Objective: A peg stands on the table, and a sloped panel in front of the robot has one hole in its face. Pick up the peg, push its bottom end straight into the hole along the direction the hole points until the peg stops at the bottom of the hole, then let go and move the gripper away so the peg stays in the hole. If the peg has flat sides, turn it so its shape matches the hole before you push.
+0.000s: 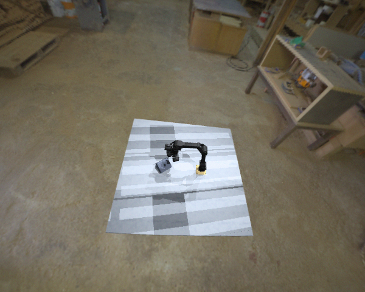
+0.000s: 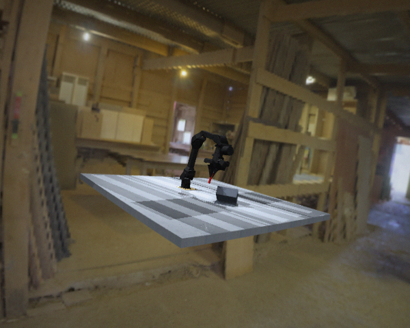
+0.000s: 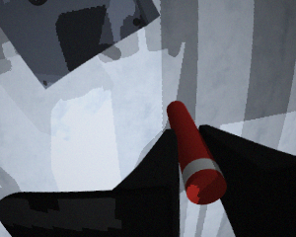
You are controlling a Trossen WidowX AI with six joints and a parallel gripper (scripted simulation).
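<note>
Peg tilted, gripped, lower end (the red one) angled down tableward

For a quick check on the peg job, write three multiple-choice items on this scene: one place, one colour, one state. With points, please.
1. Where is the peg [image 2: 210, 178] [image 3: 189, 135]?
A) in the panel's hole
B) between the gripper's fingers
C) lying on the table

2. What colour is the band near the peg's end?
A) grey
B) green
C) yellow

3. How is the gripper [image 2: 211, 173] [image 3: 186, 134]?
A) wide open, holding nothing
B) shut on nothing
C) shut on the peg

1 B: the wrist view shows fingers either side of it.
2 A: a grey ring crosses the red.
3 C: the fingers pinch the peg.
</note>
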